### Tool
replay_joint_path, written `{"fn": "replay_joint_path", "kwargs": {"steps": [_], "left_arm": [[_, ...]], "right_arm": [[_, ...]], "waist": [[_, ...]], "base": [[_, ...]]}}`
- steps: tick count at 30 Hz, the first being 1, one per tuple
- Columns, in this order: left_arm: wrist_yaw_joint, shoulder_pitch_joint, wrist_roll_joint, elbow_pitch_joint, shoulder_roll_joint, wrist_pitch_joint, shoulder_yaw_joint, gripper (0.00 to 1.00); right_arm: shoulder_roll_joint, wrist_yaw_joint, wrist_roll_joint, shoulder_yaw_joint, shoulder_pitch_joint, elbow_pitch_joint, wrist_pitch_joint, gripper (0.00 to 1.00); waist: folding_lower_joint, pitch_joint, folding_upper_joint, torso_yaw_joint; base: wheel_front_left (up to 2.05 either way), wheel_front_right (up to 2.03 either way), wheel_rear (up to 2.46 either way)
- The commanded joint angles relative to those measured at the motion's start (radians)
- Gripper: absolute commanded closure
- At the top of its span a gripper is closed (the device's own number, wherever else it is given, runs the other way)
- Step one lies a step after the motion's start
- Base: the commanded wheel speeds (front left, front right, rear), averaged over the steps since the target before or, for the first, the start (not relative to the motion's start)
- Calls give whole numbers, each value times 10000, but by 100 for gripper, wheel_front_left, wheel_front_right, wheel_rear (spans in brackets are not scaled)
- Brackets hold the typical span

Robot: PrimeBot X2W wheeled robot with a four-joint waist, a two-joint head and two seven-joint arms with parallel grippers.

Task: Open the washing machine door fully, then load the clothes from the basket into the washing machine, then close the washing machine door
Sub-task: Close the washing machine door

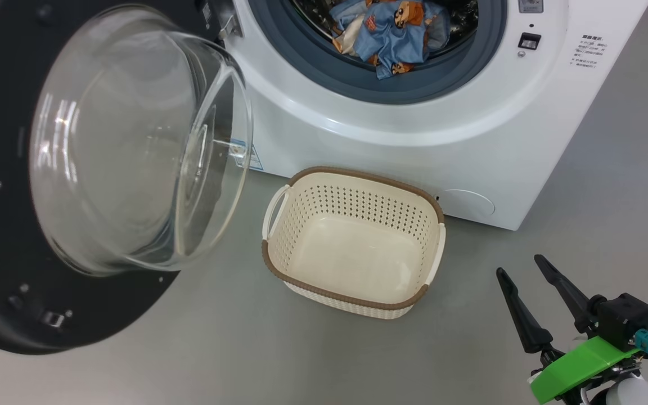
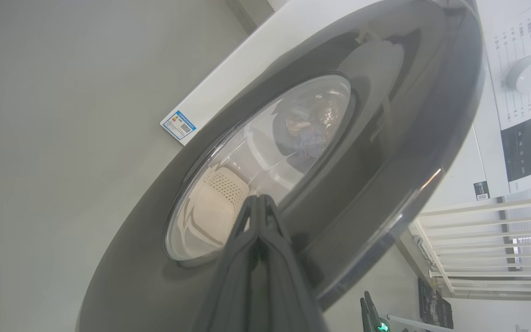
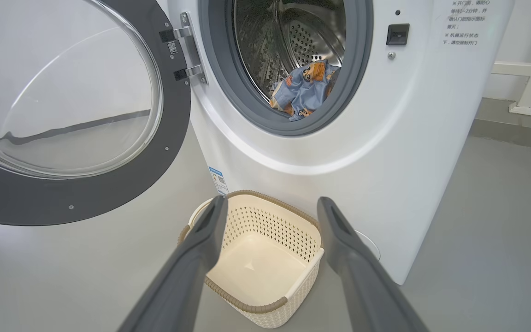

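The right gripper (image 1: pixel 520 265) hangs over bare grey floor (image 1: pixel 594 214), its two long dark fingers spread wide with nothing between them, a green fitting (image 1: pixel 577 365) at the wrist behind. The left gripper (image 2: pixel 258 200), seen from its own wrist, has its fingers pressed tip to tip and grips nothing. The tips sit in front of the outer face of the washing machine door (image 1: pixel 133 146), at the edge of the glass; contact cannot be made out.

The door stands wide open on the robot's left, its glossy black rim framing a clear, bulging glass bowl. A strip of open floor separates the rim's lower edge from the basket (image 1: pixel 358 175).

The small cream basket, with perforated walls and a brown woven-look rim, sits on the floor just in front of the washing machine (image 1: pixel 386 146), below the opening, its cream bottom bare. The floor to its right and in front lies open.

Beyond, the clothes (image 1: pixel 391 28), blue fabric printed with orange cartoon animal faces, lie bunched in the steel drum (image 3: pixel 293 41), one fold draped over the grey gasket (image 1: pixel 369 84) at the lower lip. A blue label (image 3: pixel 219 180) and a round flap (image 1: pixel 467 203) mark the white front.
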Motion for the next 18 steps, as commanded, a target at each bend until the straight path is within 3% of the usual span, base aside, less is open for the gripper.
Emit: {"fn": "replay_joint_path", "kwargs": {"steps": [1, 10, 18], "left_arm": [[-30, 35, -123, -536, 602, 253, 196, 100], [-31, 666, -621, -2427, 333, 1053, -312, 100], [-31, 723, -965, -3977, -290, 1486, -976, 100]], "right_arm": [[-56, 16, -56, 148, 88, -250, -49, 0], [-56, 16, -84, -12, 185, -299, -49, 0], [53, 16, -105, -209, 189, -357, -49, 0]], "waist": [[0, -19, 0, -24], [0, -124, 0, -288], [0, -187, 0, -798]], "base": [[0, 0, 0], [0, 0, 0], [0, 0, 0]]}}
